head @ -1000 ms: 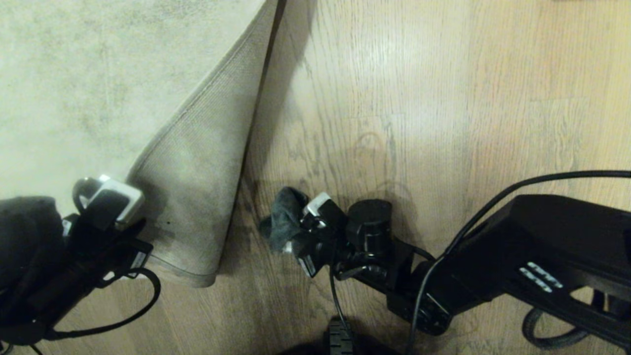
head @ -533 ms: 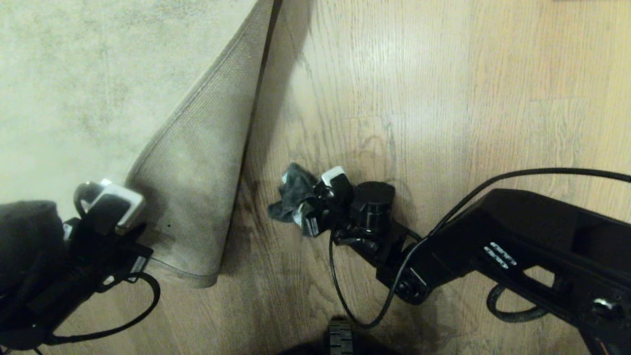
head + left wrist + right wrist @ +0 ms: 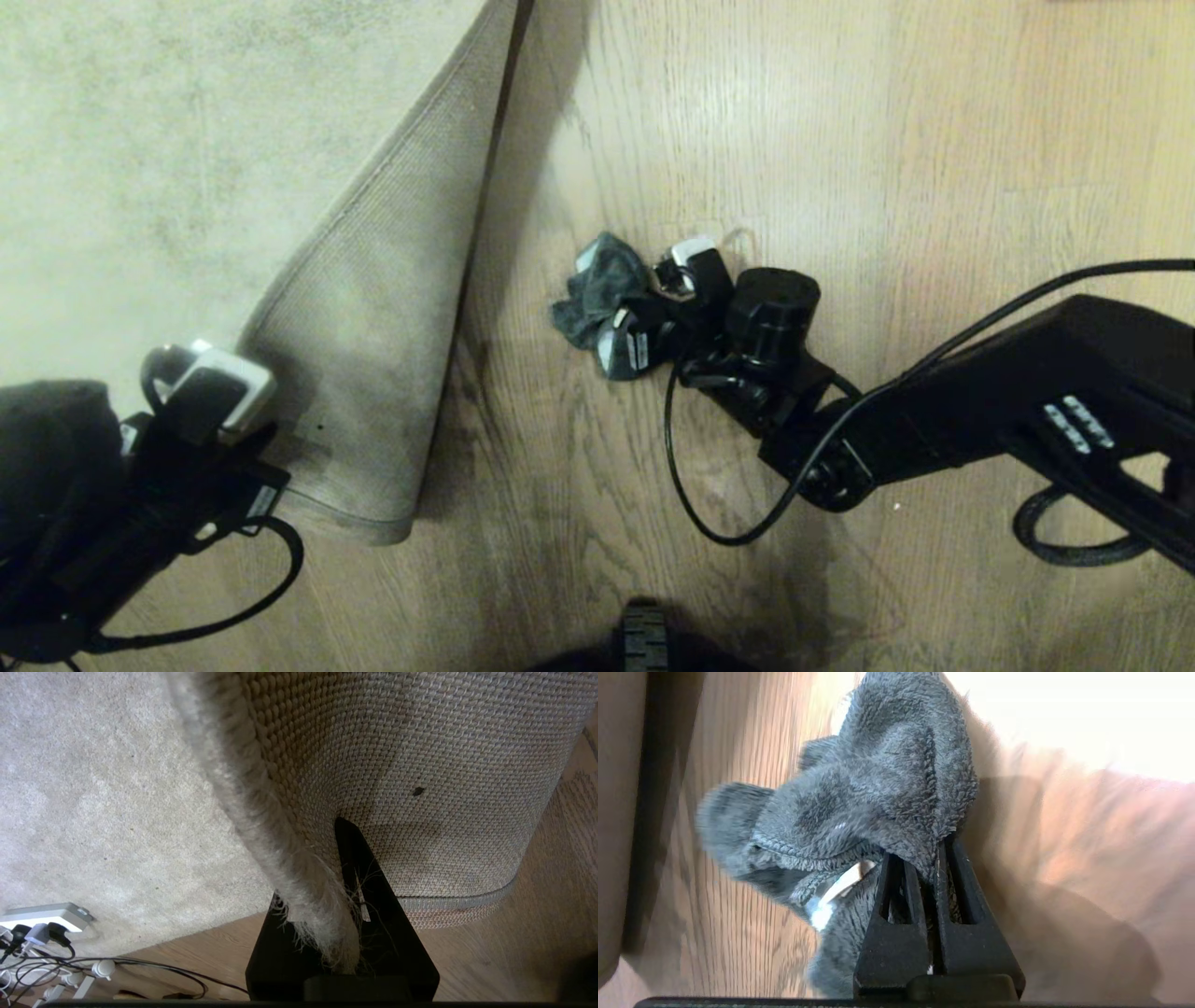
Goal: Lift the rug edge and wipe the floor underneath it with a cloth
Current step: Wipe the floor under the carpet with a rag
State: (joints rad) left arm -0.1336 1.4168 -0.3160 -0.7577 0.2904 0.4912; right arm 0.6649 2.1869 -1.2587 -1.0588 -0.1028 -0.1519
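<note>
With the rug edge [image 3: 373, 308] held folded back by the left gripper [image 3: 343, 914], the floor [image 3: 840, 187] is being wiped (seemingly mid-task) with the cloth [image 3: 878, 807] pinched in the right gripper [image 3: 936, 868].

Left gripper [image 3: 343, 952] jaws pinch the rug edge [image 3: 280, 858] — woven backing showing.

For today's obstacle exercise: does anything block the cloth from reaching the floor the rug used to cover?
Nothing visible does. The left tool holds the rug edge folded back, baring the floor. The cloth, pinched in the right tool, sits on open boards right beside the fold.
</note>
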